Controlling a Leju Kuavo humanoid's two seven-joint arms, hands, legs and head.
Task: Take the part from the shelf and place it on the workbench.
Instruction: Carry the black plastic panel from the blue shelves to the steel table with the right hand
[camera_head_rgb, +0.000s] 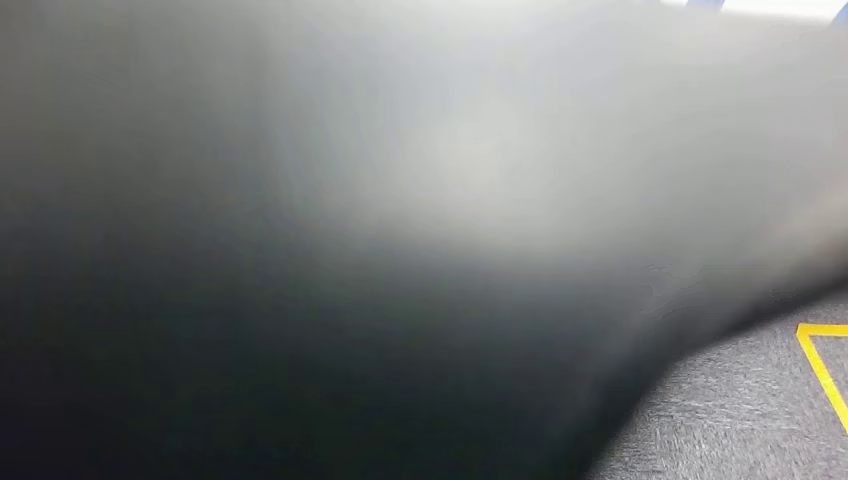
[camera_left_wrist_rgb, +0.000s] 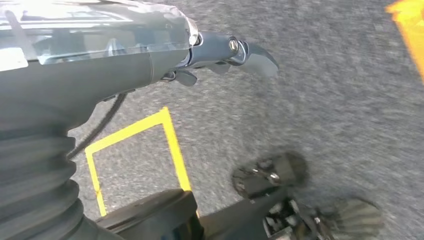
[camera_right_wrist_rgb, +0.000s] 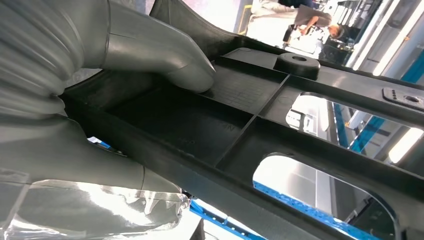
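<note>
Grey carpet floor (camera_left_wrist_rgb: 310, 100) with yellow tape lines (camera_left_wrist_rgb: 172, 142) lies under your left hand (camera_left_wrist_rgb: 220, 55), which hangs over it holding nothing, fingers curled loosely. Your right hand (camera_right_wrist_rgb: 125, 55) grips the black ribbed plastic part (camera_right_wrist_rgb: 250, 135), thumb pressed into a recessed compartment. From the head view, a dark blurred surface, perhaps that part, blocks nearly everything.
</note>
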